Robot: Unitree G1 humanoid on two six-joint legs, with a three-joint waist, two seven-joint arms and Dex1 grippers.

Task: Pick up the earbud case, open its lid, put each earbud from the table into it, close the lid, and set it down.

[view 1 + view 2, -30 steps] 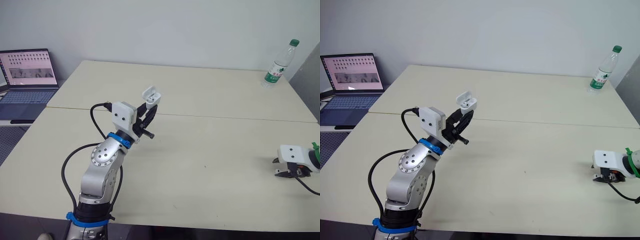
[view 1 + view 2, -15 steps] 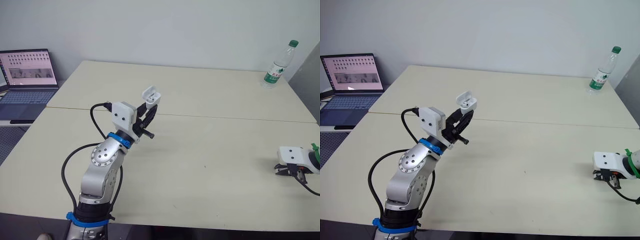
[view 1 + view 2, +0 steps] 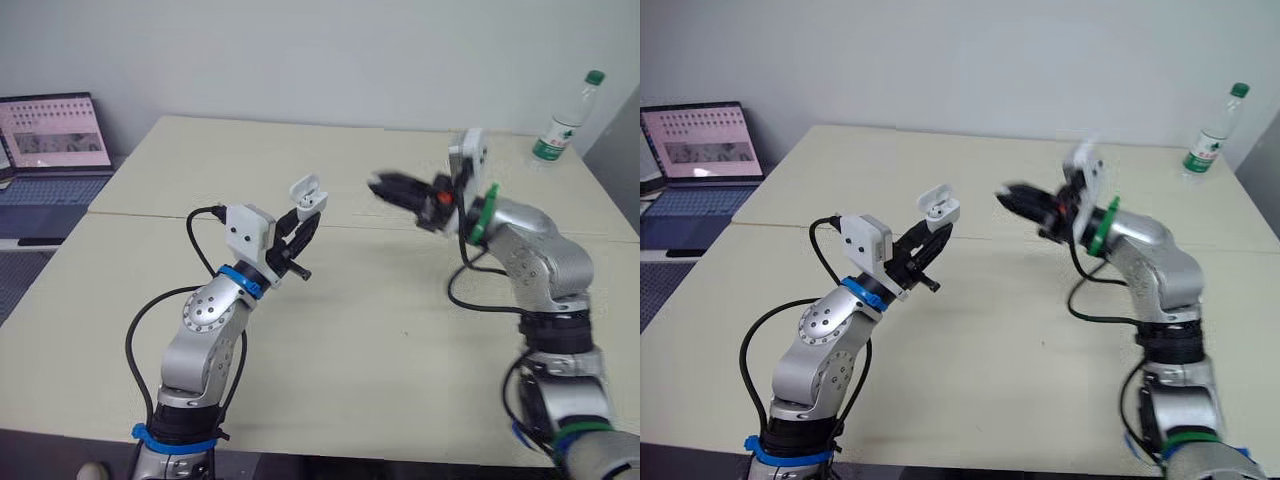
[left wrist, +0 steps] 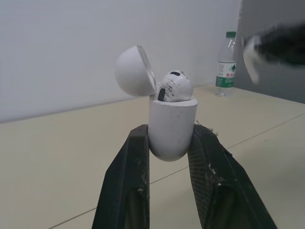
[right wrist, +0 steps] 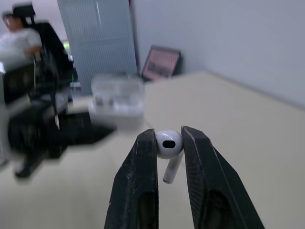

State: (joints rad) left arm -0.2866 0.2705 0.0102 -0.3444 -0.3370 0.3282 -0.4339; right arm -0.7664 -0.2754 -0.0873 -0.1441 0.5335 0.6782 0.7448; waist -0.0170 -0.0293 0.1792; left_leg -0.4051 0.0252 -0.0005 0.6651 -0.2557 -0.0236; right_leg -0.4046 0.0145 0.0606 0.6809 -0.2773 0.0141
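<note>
The left gripper [image 3: 300, 226] is clamped on the lower body of the case [image 4: 171, 126], one finger on each side, and holds it upright in the air above the left half of the table [image 3: 400, 340]. The lid [image 4: 134, 71] is hinged back and stands open. A first earbud [image 4: 175, 87] sits in the case with its rounded head poking above the rim. The right gripper [image 3: 388, 187] is raised above the table at about the same height, its fingers pointing toward the case, near it but clearly apart. It pinches a second earbud [image 5: 168, 144] by the head, and the stem hangs down between the two fingers. A bottle [image 3: 565, 120] stands upright near the table's far right corner, well away from both grippers. A laptop [image 3: 50, 140] sits open on a separate surface beyond the table's left edge, its screen lit
</note>
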